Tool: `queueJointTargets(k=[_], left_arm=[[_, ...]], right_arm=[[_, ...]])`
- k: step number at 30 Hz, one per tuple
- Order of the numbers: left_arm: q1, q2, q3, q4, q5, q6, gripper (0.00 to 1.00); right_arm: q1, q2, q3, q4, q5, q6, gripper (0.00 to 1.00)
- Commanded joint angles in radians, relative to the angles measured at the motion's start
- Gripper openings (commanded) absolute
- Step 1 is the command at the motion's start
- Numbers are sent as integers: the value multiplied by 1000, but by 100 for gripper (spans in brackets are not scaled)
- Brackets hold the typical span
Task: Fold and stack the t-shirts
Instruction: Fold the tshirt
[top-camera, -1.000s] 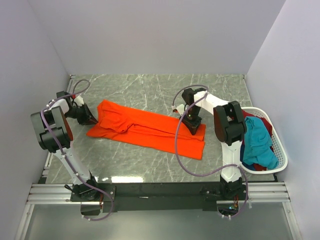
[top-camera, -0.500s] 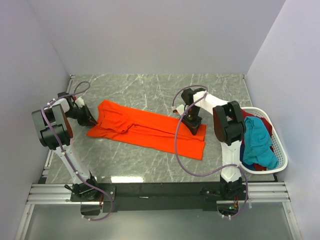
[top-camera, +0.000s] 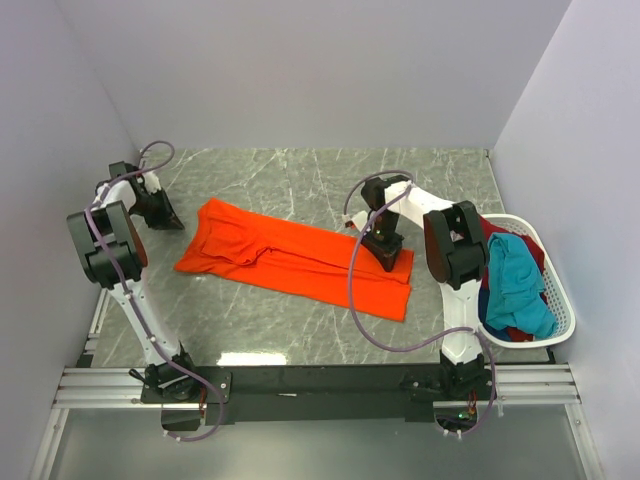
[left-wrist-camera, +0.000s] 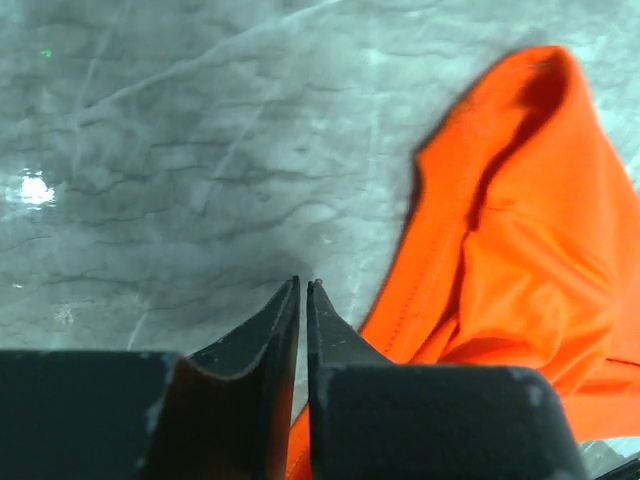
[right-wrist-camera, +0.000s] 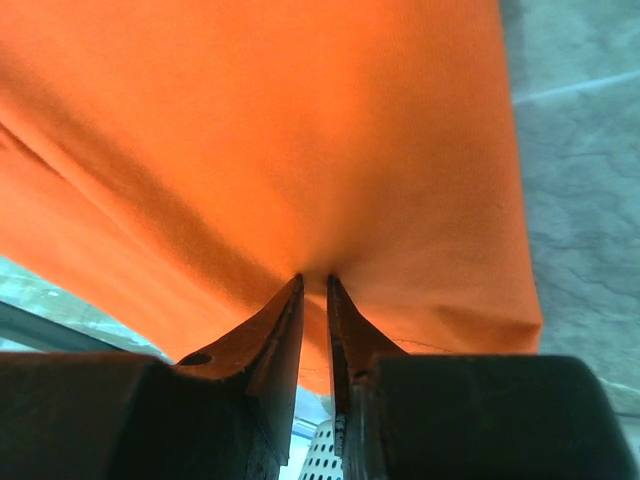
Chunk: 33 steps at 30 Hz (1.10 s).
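Observation:
A bright orange t-shirt (top-camera: 290, 255) lies stretched out as a long, folded strip across the marble table. My right gripper (top-camera: 390, 258) is at the shirt's right end and is shut on a pinch of its cloth (right-wrist-camera: 300, 120), which bunches at the fingertips (right-wrist-camera: 315, 279). My left gripper (top-camera: 170, 220) is just left of the shirt's left end. It hangs over bare table and is clear of the cloth. Its jaws (left-wrist-camera: 303, 284) are shut with nothing between them, and the orange sleeve (left-wrist-camera: 520, 230) lies to their right.
A white plastic basket (top-camera: 560, 290) stands at the table's right edge beside the right arm. It holds a teal shirt (top-camera: 515, 280) on top of dark red (top-camera: 497, 232) and blue cloth (top-camera: 490, 300). Grey walls close in the table at the back and on both sides.
My left gripper has pulled back to the left and away from the shirt's left edge, and now has no cloth in it. The right gripper keeps its grip and has barely moved.

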<state>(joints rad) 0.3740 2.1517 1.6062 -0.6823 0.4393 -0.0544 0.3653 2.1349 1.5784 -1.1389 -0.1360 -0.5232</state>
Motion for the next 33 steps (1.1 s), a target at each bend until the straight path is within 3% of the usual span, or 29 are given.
queueJointTargets(k=[1,6,8,13,14,16,19,25,31,33], left_arm=[[-12,-77,31,1,29,27,15],[-55,-364,-214,36,105,42,24],[-110,-461,-326,53,64,27,24],[-245,-524,-468,73,-34,-13,17],[-253,-512,-488,73,-49,-39,12],[-256,-500,-499,81,-44,-54,12],[-257,-480,-497,78,-105,-78,11],[-262,-371,-445,66,-243,-73,1],[-262,-156,-246,66,-324,-50,1],[-264,-43,-102,34,-324,-41,1]], right_arm=[[11,-55,-3,-10,-62,-14,23],[-25,-136,48,-19,-60,2,25],[-32,-142,78,-31,-44,2,25],[-31,-106,66,-33,10,-1,25],[-29,-95,60,-32,16,0,25],[-19,-67,39,-22,33,5,25],[0,-50,3,-7,56,3,24],[34,-32,-76,11,50,11,24],[124,-49,-185,25,7,17,24],[173,-61,-207,24,-42,29,24]])
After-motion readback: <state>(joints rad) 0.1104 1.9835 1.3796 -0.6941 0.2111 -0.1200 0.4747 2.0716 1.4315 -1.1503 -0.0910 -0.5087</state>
